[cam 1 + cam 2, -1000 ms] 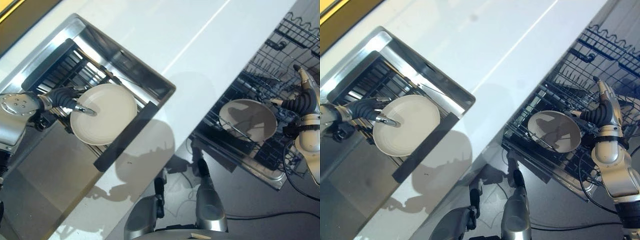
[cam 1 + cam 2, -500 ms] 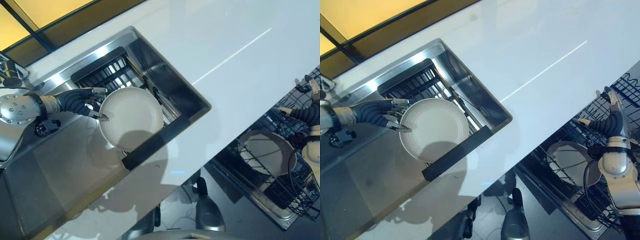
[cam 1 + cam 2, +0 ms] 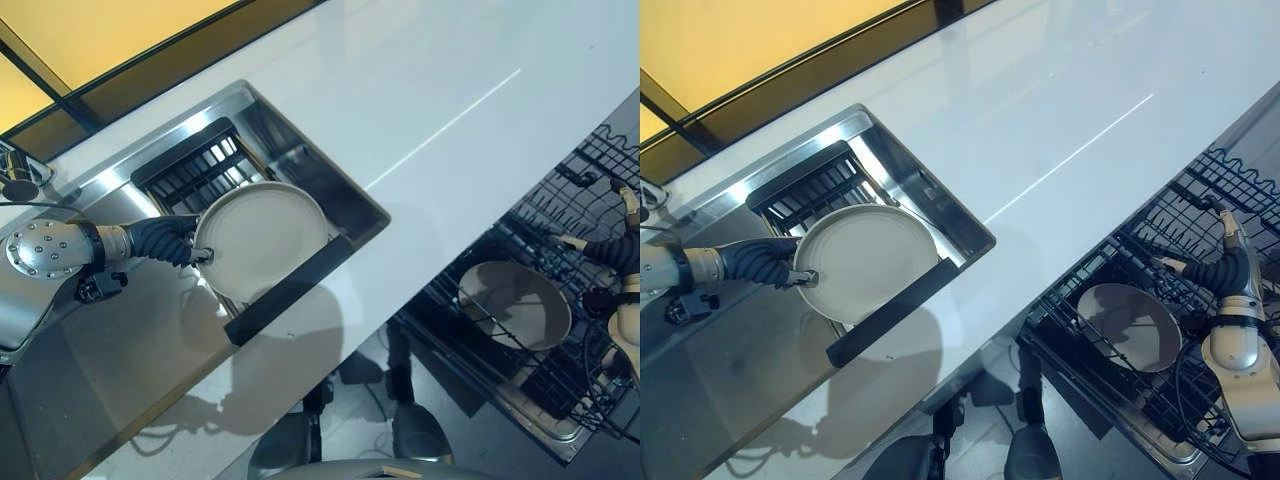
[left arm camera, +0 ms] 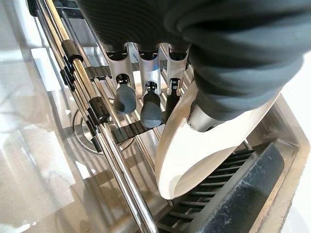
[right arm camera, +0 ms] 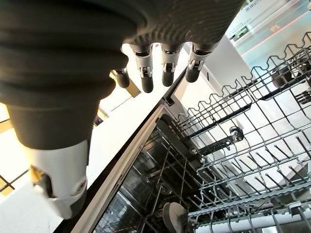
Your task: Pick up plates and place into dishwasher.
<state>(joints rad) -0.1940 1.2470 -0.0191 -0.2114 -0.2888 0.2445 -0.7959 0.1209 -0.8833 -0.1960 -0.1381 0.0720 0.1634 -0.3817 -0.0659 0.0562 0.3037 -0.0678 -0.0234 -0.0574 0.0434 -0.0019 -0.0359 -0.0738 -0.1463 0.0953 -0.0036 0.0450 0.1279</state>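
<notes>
Left hand [image 4: 160,104] pinches the plate [image 3: 262,238] by its rim, fingers behind, thumb in front, over the sink rack [image 3: 190,170]. Stiff, slick, breakable: grip well onto the rim. Right hand [image 3: 1228,262] spread, empty.

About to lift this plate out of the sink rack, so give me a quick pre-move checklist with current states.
1. Left hand on the plate: ok, fingers behind the rim and thumb on the front face.
2. Plate free of the drying rack: cannot tell, its lower edge still sits among the bars.
3. Black bar across the sink: not ok, it lies right by the plate's lower edge.
4. Right hand empty: ok, fingers straight above the dishwasher rack.
5. Dishwasher rack space: ok, one plate already in, open tines beside it.
</notes>
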